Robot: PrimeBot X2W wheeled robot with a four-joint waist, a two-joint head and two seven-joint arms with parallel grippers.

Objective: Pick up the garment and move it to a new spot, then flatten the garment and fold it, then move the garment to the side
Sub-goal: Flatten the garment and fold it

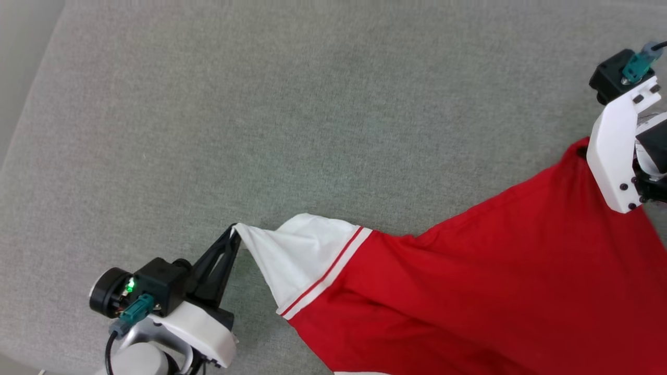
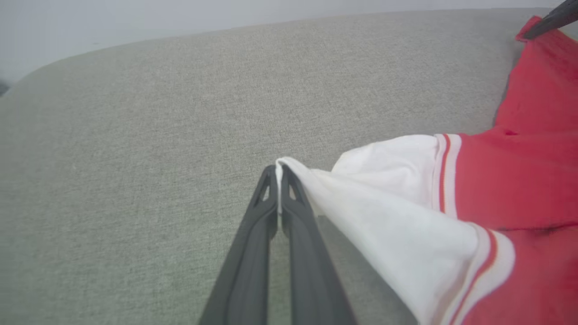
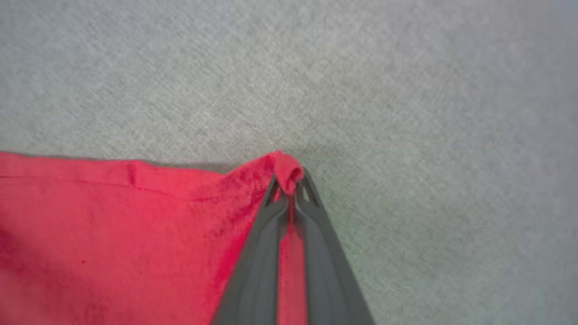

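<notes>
"So, where was the shirt (image 1: 495, 281)?"
"Stretched between both pairs of fingers, over the grey cushion (image 1: 208, 104)."
"And the left gripper (image 2: 276, 171)?"
"Pressed together, pinching the tip of the white sleeve (image 2: 384, 180)."
"The right gripper (image 3: 289, 180)?"
"Clamped on a red corner (image 3: 286, 169), with the cloth bunched at its fingertips."

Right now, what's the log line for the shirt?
garment: stretched over grey surface | left gripper: shut on its white sleeve tip | right gripper: shut on its red corner

Soft matt cloth on the shirt (image 1: 469, 271), coarse woven grey fabric on the surface (image 1: 208, 130), fingers (image 2: 250, 253) matt dark plastic.
</notes>
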